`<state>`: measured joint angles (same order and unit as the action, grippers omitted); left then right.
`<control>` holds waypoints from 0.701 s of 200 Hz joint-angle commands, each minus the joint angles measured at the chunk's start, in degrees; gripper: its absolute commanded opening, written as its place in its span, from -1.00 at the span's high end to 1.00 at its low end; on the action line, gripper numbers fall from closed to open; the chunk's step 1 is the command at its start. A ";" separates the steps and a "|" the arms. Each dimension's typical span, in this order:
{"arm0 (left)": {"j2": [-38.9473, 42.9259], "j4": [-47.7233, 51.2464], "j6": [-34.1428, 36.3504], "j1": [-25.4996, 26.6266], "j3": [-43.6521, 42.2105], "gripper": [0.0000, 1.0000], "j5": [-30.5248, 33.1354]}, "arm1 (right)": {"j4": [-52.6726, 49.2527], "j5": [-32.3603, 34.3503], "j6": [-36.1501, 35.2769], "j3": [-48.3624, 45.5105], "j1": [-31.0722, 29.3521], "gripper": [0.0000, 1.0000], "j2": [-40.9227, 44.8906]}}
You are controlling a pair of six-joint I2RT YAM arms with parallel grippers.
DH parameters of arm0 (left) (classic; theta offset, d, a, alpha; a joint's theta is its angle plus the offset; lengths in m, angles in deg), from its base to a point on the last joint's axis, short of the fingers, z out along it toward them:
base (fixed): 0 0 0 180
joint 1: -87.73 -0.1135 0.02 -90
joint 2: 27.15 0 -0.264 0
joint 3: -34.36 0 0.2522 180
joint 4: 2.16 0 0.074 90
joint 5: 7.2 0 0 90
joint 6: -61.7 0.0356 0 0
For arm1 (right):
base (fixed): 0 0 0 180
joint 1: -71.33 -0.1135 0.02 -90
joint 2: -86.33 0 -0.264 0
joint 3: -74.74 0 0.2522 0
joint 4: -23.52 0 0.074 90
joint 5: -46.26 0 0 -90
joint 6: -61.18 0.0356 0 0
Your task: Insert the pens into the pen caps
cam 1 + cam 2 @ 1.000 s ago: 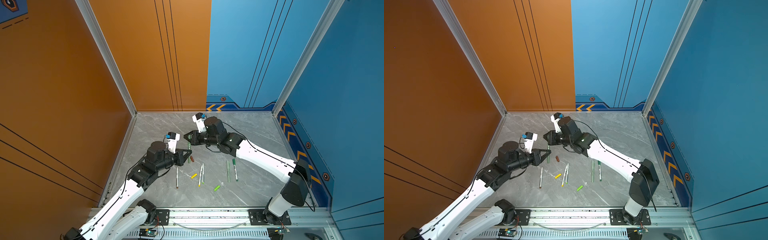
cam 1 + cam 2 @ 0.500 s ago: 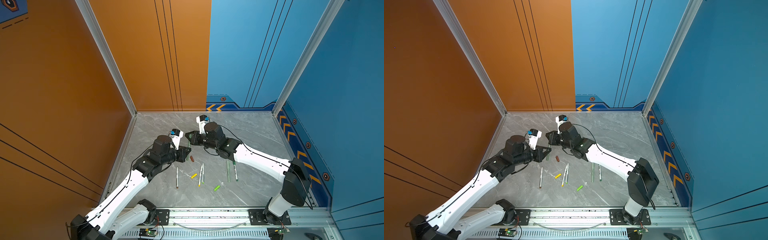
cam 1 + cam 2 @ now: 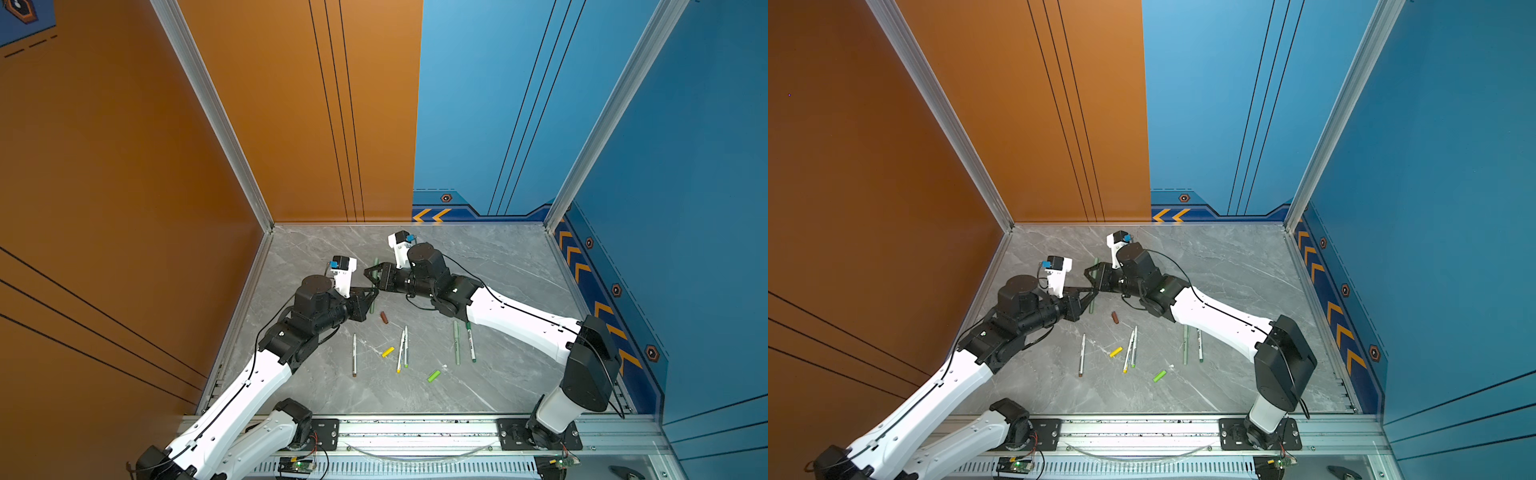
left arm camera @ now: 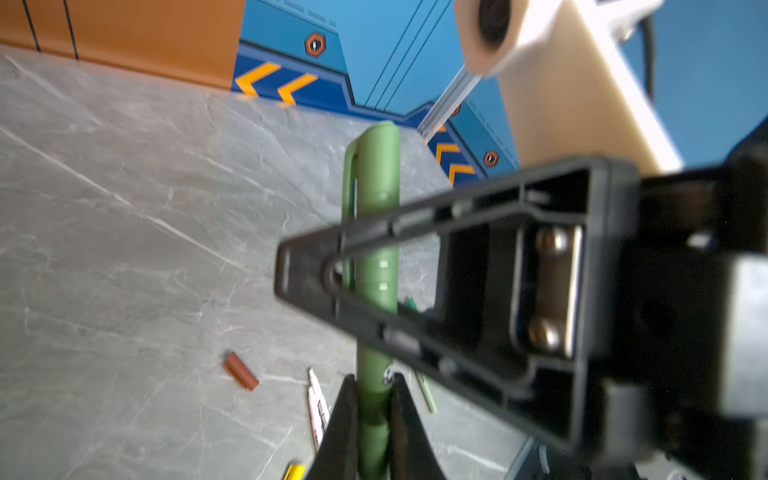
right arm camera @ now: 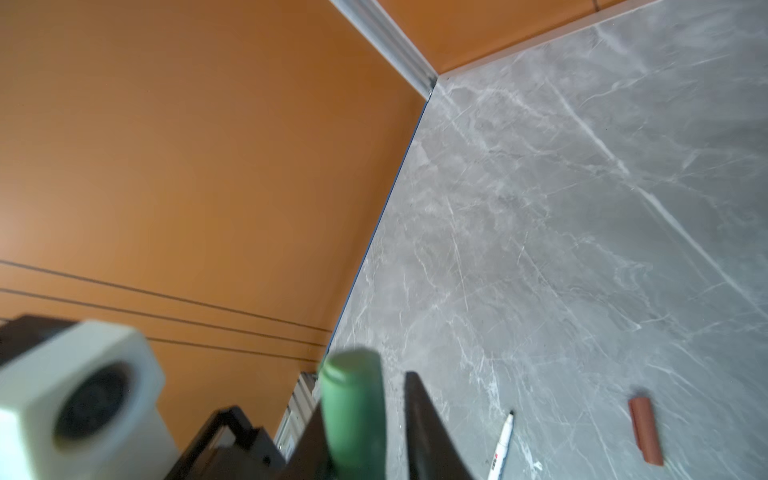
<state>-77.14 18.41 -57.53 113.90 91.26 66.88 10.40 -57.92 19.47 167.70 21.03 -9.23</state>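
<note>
Drawn together since a second ago: left hand point(image 4: 372, 384) clenches the green pen point(image 4: 374, 274) above the tabletop point(image 3: 498, 270), cap point(image 4: 377, 166) apparently seated; right hand point(image 5: 370, 386) stands loosened. Five pens point(image 3: 457, 343) and three loose caps point(image 3: 387, 352) wait.

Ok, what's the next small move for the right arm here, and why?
Probably keep the right pincer at the cap and close it again. Its jaws stand apart, with a gap beside the cap, though the cap looks seated on the green pen, which the left pincer grips lower down. Pushing sideways might tilt the pen.
</note>
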 commanded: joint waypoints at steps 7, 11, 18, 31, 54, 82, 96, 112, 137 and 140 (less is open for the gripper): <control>4.23 -10.59 -4.44 -0.12 -5.35 1.00 1.46 | -6.53 -3.58 -0.16 0.96 0.81 0.17 2.08; 4.56 -10.51 -4.86 0.12 -5.96 1.00 1.52 | -6.53 -3.50 -0.36 0.96 0.80 0.16 2.28; 5.02 -10.57 -5.29 0.48 -6.82 1.00 1.87 | -6.53 -3.47 -0.36 0.90 0.85 0.15 2.52; 5.61 -10.58 -5.74 1.11 -7.61 1.00 2.79 | -6.53 -3.56 -0.39 0.37 0.79 0.17 2.58; 5.37 -10.59 -6.15 1.99 -7.38 1.00 4.39 | -6.55 -3.08 -0.13 -0.61 0.15 0.31 2.61; 3.64 -10.66 -6.07 2.47 -5.85 1.00 4.72 | -6.48 -1.68 0.05 -1.22 -0.57 0.57 2.66; 2.81 -10.67 -6.08 2.78 -5.11 1.00 4.50 | -6.53 -0.84 0.05 -1.39 -0.74 0.69 2.97; 2.20 -10.67 -6.14 3.09 -4.61 1.00 4.45 | -6.60 0.32 0.00 -1.62 -0.58 0.80 3.52; 2.97 -10.08 -6.28 3.26 -4.88 0.79 3.44 | -7.11 2.05 0.23 -2.43 0.53 0.88 4.88; 3.09 -9.73 -6.34 3.25 -4.97 0.71 3.22 | -7.24 2.23 0.22 -2.59 0.85 0.88 5.07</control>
<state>-75.07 10.89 -63.74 116.74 84.57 69.68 5.64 -58.48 19.05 166.41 20.83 -7.33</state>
